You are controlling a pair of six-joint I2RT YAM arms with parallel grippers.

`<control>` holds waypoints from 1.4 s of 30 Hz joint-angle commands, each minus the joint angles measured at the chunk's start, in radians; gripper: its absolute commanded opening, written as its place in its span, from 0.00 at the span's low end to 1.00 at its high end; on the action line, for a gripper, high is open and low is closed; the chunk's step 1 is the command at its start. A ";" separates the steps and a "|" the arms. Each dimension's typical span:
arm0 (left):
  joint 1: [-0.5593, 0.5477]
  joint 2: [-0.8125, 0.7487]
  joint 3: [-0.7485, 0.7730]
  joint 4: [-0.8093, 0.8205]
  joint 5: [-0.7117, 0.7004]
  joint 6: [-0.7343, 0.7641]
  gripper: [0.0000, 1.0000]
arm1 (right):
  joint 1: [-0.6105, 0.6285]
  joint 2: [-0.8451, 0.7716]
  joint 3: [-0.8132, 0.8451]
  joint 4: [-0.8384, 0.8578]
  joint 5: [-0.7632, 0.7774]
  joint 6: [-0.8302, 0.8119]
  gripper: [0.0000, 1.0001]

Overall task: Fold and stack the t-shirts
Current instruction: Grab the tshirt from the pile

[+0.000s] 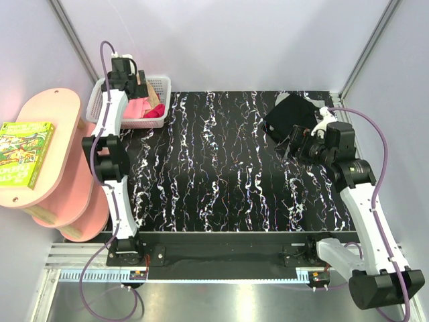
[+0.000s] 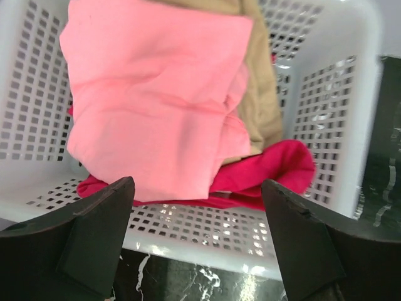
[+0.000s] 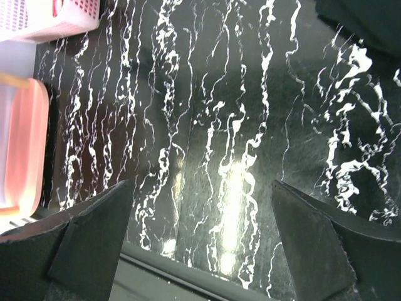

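The left hand (image 2: 197, 188), fingers apart and empty, hovers at the basket (image 2: 326, 106) rim. Inside, the pink shirt (image 2: 150, 94) lies over a tan shirt (image 2: 260, 94) and a magenta shirt (image 2: 276, 166). The right hand (image 3: 202, 188), fingers spread wide, hangs above the counter (image 1: 214, 168) beside the black shirt (image 1: 289, 115).

Inside the white plastic mesh basket (image 2: 332, 113), a crumpled salmon pink cloth t-shirt (image 2: 156, 100) lies over a tan cloth t-shirt (image 2: 260, 94) and a magenta cloth t-shirt (image 2: 276, 169), while the left gripper (image 2: 197, 185) holds its two black fingers wide apart, gripping nothing, near the basket's front wall above the black white-veined tabletop (image 2: 188, 279).
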 commanded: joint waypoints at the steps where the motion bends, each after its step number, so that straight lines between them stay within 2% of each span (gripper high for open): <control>1: -0.004 0.045 0.061 0.049 -0.048 0.034 0.87 | 0.009 -0.055 -0.028 0.019 -0.054 0.017 1.00; 7: -0.003 0.138 0.115 0.083 -0.017 0.057 0.88 | 0.024 -0.083 -0.035 0.016 -0.079 0.023 1.00; 17: -0.001 0.232 0.144 0.192 -0.056 0.074 0.89 | 0.047 -0.123 -0.074 0.014 -0.105 0.027 1.00; 20: 0.000 0.260 0.146 0.234 -0.073 0.111 0.84 | 0.050 -0.133 -0.074 0.010 -0.117 0.029 1.00; 24: 0.004 0.281 0.144 0.252 -0.085 0.109 0.46 | 0.052 -0.153 -0.071 -0.007 -0.126 0.027 0.97; 25: 0.002 0.283 0.144 0.252 -0.082 0.109 0.31 | 0.050 -0.155 -0.072 -0.013 -0.126 0.026 0.96; 27: 0.005 0.283 0.143 0.252 -0.074 0.112 0.17 | 0.052 -0.163 -0.074 -0.019 -0.126 0.026 0.94; 28: 0.004 0.278 0.138 0.252 -0.073 0.115 0.05 | 0.052 -0.163 -0.075 -0.019 -0.129 0.029 0.93; 29: 0.004 0.275 0.135 0.252 -0.073 0.117 0.00 | 0.052 -0.166 -0.077 -0.019 -0.133 0.030 0.93; 37: 0.005 0.195 0.098 0.255 -0.045 0.130 0.00 | 0.052 -0.183 -0.082 -0.021 -0.148 0.035 0.93; 39: 0.004 0.185 0.097 0.267 -0.031 0.141 0.51 | 0.053 -0.183 -0.085 -0.019 -0.149 0.038 0.99; 40: 0.004 0.184 0.095 0.272 -0.024 0.149 0.68 | 0.052 -0.178 -0.086 -0.019 -0.151 0.037 1.00; 41: -0.001 0.184 0.097 0.286 -0.036 0.152 0.74 | 0.052 -0.179 -0.088 -0.019 -0.153 0.038 1.00; 42: -0.003 0.191 0.100 0.295 -0.042 0.163 0.76 | 0.052 -0.176 -0.089 -0.018 -0.154 0.035 1.00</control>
